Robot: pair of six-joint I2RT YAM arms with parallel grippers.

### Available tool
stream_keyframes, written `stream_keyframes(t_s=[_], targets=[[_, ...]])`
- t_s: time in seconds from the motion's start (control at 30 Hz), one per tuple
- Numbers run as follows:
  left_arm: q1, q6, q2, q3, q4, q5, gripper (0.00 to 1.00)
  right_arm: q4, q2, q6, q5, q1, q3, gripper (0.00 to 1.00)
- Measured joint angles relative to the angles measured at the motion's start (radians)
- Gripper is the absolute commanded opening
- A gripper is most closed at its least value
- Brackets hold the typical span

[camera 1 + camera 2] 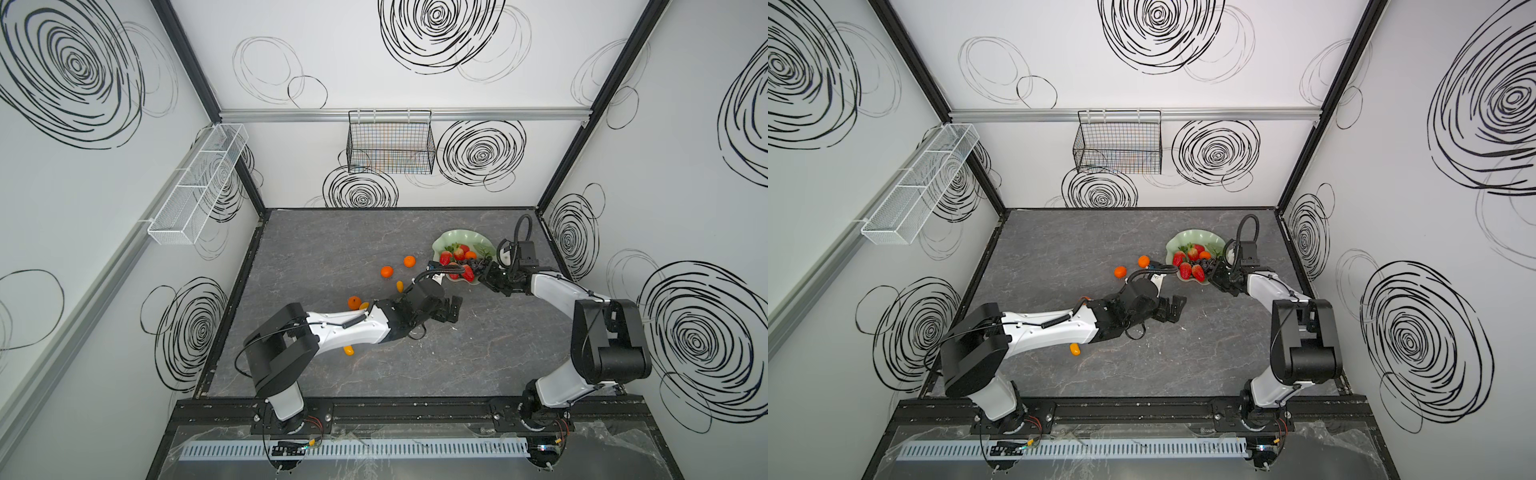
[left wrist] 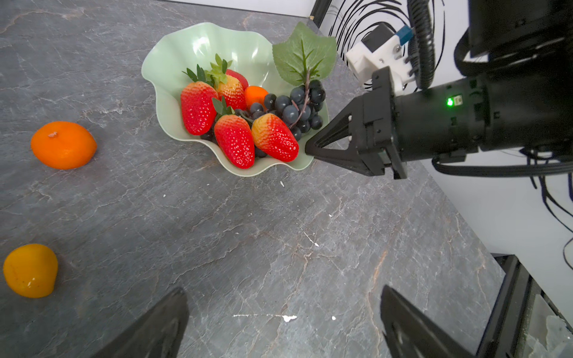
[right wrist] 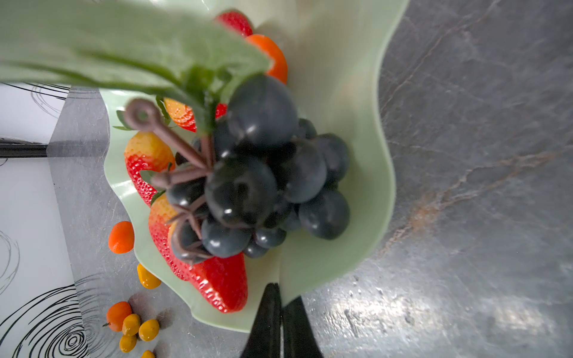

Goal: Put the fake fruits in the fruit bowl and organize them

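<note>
1. nearest the robot's bases, a lone kumquat [image 1: 348, 351] lies on the grey surface [image 1: 457, 365], at the edge of the left arm.
2. the left fingers [image 1: 452, 308] hover over bare surface, spread wide apart with nothing between them.
3. beyond the left arm, a tangerine [image 1: 354, 302] sits just beside three kumquats; another kumquat lies further on.
4. two more tangerines [image 1: 387, 272] rest apart in the open, left of the bowl.
5. the right fingers [image 2: 311, 149] are pressed together, pinching the near rim of the fruit bowl [image 2: 186, 52].
6. the bowl stands far right on the surface. it holds red strawberries [image 2: 198, 108], the grape bunch [image 2: 291, 111] with its green leaf, and one orange tangerine.
</note>
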Motion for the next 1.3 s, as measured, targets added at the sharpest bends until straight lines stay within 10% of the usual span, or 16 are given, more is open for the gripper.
stream_keyframes(t_s=[1.3], targets=[[0.023, -0.020, -0.433, -0.345, -0.075, -0.077, 0.99, -0.012, -0.369, 0.051, -0.050, 0.241, -0.330, 0.01]])
